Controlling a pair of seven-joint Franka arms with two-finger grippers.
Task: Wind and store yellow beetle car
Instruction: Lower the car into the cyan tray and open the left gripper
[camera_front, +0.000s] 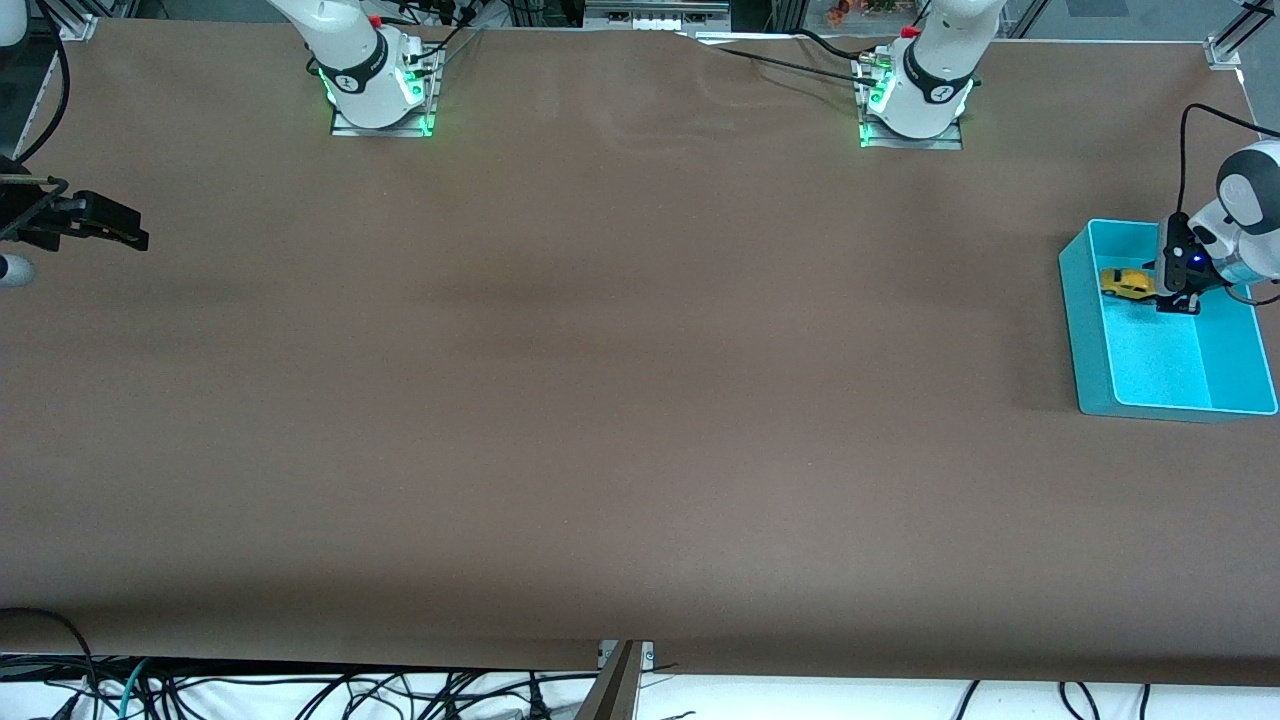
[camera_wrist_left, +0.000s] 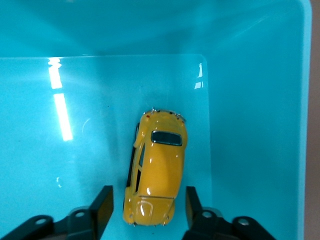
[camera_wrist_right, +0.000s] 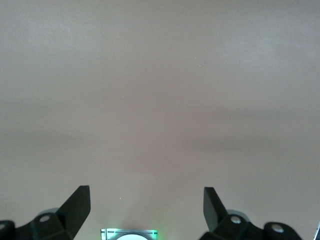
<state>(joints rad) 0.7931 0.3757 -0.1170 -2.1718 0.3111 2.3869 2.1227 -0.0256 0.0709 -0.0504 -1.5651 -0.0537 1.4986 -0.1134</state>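
The yellow beetle car (camera_front: 1127, 284) lies on the floor of a turquoise bin (camera_front: 1090, 330), which stands on the brown counter (camera_front: 600, 400) at the left arm's end. Within the bin the car sits in the part farther from the front camera, close to the wall that faces the middle of the counter.

The left arm comes in from the edge of the front view, its white wrist angled down into the bin. The left gripper (camera_front: 1178, 300) hangs low inside the bin, just above the car. In the left wrist view the left gripper (camera_wrist_left: 146, 210) has its jaws spread apart, one dark finger (camera_wrist_left: 102, 207) on each flank of the car's (camera_wrist_left: 155, 167) nearer end, with a sliver of turquoise floor visible between each finger and the yellow body. The car rests on its wheels, roof up, slightly askew to the bin (camera_wrist_left: 260, 125) wall beside it.

The right arm waits at its own end of the counter. The right gripper (camera_front: 125, 232) points down over bare counter, and the right wrist view shows the right gripper (camera_wrist_right: 146, 207) with jaws wide apart and nothing between them.
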